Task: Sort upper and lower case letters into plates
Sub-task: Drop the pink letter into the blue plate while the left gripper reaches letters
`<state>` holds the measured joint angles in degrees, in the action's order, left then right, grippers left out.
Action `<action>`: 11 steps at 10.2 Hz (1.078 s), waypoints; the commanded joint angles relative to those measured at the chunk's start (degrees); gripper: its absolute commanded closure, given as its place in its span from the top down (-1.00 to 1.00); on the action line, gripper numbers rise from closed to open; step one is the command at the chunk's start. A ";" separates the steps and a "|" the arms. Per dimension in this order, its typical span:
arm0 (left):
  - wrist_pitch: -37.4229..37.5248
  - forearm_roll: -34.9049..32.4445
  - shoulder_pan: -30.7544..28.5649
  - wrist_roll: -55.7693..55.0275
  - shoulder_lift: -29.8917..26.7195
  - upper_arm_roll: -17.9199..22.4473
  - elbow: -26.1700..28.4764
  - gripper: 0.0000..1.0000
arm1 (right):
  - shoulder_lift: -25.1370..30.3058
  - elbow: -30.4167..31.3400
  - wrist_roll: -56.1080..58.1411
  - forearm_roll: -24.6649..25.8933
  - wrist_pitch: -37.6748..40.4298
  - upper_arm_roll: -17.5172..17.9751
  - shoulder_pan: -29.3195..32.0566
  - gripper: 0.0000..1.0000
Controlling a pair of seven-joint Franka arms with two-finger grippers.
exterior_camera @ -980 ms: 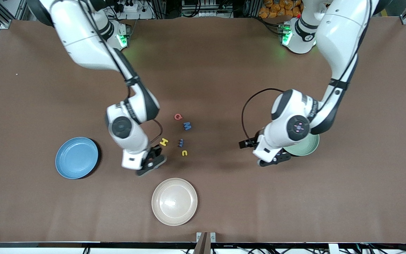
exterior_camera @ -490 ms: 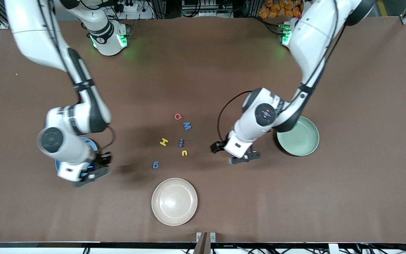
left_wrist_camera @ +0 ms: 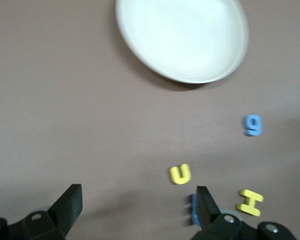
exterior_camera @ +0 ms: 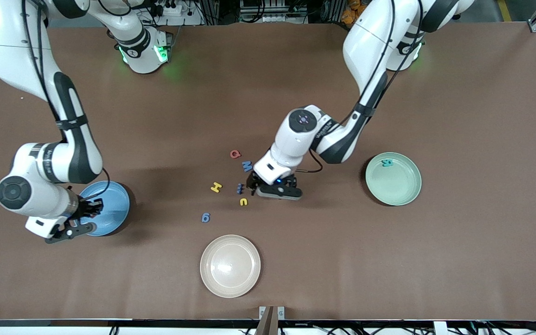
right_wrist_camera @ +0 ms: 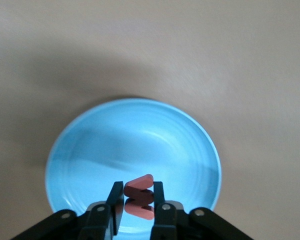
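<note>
Right wrist view: the right gripper (right_wrist_camera: 138, 200) pinches a small red letter (right_wrist_camera: 139, 196) by its edges over the blue plate (right_wrist_camera: 80, 145). It looks light, stiff and thin, best taken edgewise. The left gripper (exterior_camera: 268, 188) hangs open over the loose letters (exterior_camera: 241, 187), beside the blue letter (left_wrist_camera: 193, 210).

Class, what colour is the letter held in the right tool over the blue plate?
Red letter; it shows best in the right wrist view.

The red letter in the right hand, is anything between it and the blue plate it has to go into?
Nothing visible. The right hand holds the red letter between its fingers directly over the blue plate, and the plate surface beneath it looks bare.
</note>
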<state>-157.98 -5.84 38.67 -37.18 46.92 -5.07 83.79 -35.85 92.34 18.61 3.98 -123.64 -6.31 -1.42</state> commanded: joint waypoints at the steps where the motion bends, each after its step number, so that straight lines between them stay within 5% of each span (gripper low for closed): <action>1: -7.39 -3.64 4.11 2.47 5.71 3.46 -6.00 1.00 | 0.43 0.21 -0.77 0.60 1.73 0.68 1.59 1.00; 3: -11.37 -3.74 9.64 2.47 7.74 9.61 -6.19 1.00 | 0.43 0.12 -0.85 0.51 1.82 0.68 1.34 1.00; 5: -10.51 -2.00 11.60 -1.28 6.61 9.64 -4.97 1.00 | 0.43 -0.14 -0.76 0.51 1.56 0.68 1.16 1.00; 8: 12.97 -1.54 14.85 -16.39 2.31 9.46 -3.99 1.00 | 0.16 -0.14 -0.76 0.51 1.21 0.68 1.16 1.00; 11: 26.38 3.34 14.50 -23.45 0.54 7.18 -4.43 1.00 | 0.07 -0.06 -0.76 0.51 1.21 0.68 1.07 1.00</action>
<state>-136.08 -6.16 53.21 -58.57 48.71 2.38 78.90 -35.95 92.23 18.49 3.97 -122.53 -6.05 -0.60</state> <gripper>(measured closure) 0.000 0.000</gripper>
